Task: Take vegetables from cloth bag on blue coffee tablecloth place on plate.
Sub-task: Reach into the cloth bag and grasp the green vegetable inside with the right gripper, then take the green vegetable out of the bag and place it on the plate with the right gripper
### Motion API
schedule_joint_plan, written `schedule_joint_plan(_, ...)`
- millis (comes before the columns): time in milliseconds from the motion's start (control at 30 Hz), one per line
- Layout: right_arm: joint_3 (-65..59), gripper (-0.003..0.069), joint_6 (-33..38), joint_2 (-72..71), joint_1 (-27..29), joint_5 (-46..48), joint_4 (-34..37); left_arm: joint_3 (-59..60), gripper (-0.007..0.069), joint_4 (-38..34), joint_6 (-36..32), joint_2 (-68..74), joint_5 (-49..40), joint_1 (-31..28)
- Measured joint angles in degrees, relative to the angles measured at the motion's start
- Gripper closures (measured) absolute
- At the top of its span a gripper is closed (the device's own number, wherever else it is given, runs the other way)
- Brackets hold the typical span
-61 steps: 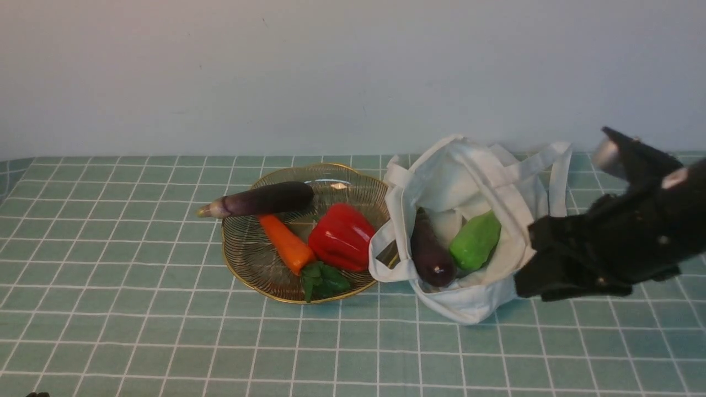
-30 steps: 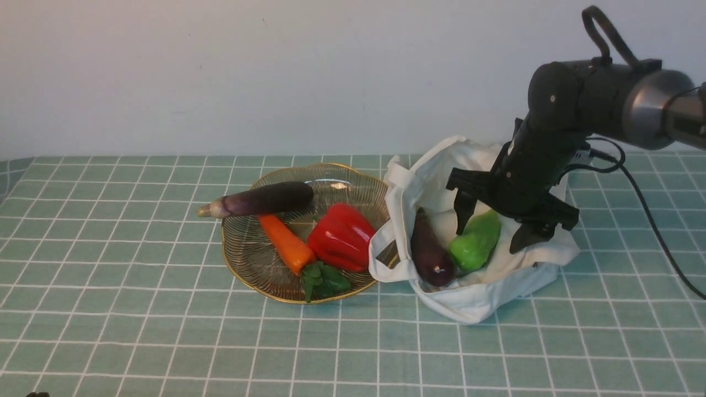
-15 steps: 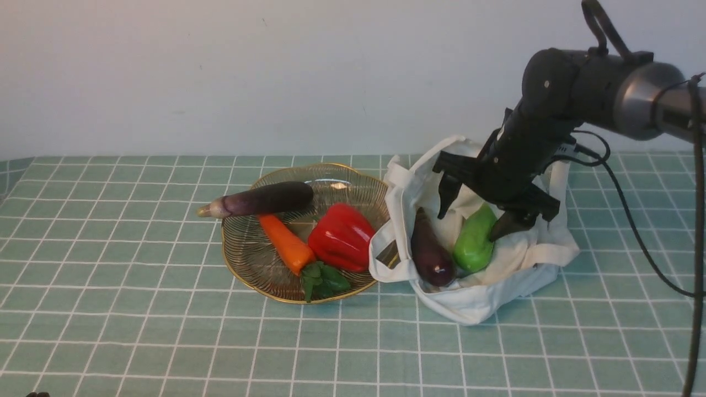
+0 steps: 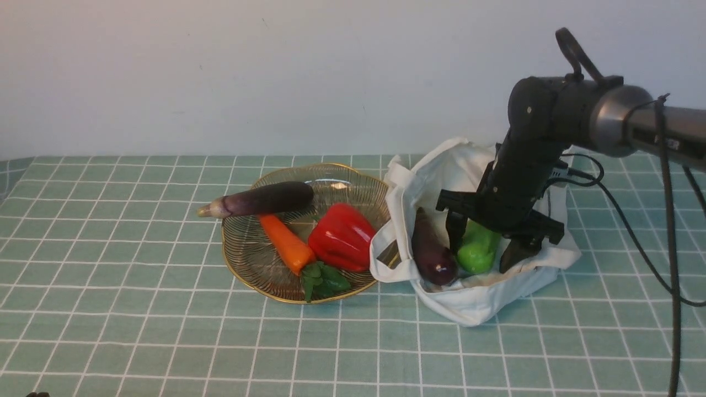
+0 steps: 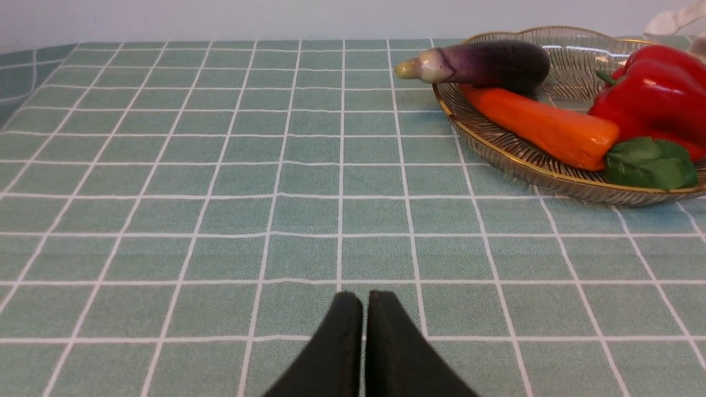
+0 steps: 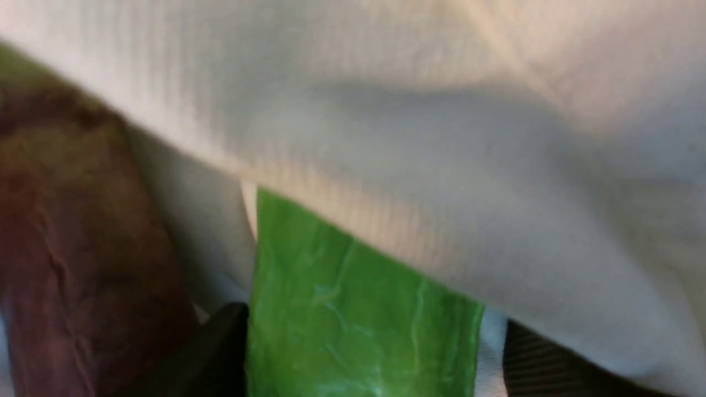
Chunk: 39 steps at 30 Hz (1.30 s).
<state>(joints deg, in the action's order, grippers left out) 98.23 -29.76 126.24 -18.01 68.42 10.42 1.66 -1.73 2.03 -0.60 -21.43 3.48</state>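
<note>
- My right hand has lowered, open astride the lumpy green toy pepper.
- My left hand is closed.
- Ribbed clear-glass plate: nine o'clock from off-white cotton bag.

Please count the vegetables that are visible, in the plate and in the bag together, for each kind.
Eggplants: 2, one lying over the edge of the plate with its stem end outside, one in the cloth bag
Green pepper: 1, in the cloth bag
Red bell pepper: 1, in the plate
Carrot: 1, in the plate
Total: 5
</note>
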Motion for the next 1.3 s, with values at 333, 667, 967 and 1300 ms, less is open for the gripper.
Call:
schedule_joint_plan(333,0.00,0.0265,3.16,-2.23,0.00,0.43,1.50,0.00,0.0629,0.00,0.00,0.00,0.00,0.00)
schedule_joint_plan(667,-0.06,0.0265,12.91,-9.80,0.00,1.72,9.88,0.00,0.0629,0.00,0.00,0.00,0.00,0.00)
schedule_joint_plan(967,-2.71,0.0265,23.44,-18.54,-6.14,1.81,21.40,0.00,0.0629,0.00,0.00,0.00,0.00,0.00)
schedule_joint_plan(1300,-2.71,0.0265,29.76,-15.78,-16.78,-17.31,27.98,0.00,0.0629,0.00,0.00,0.00,0.00,0.00)
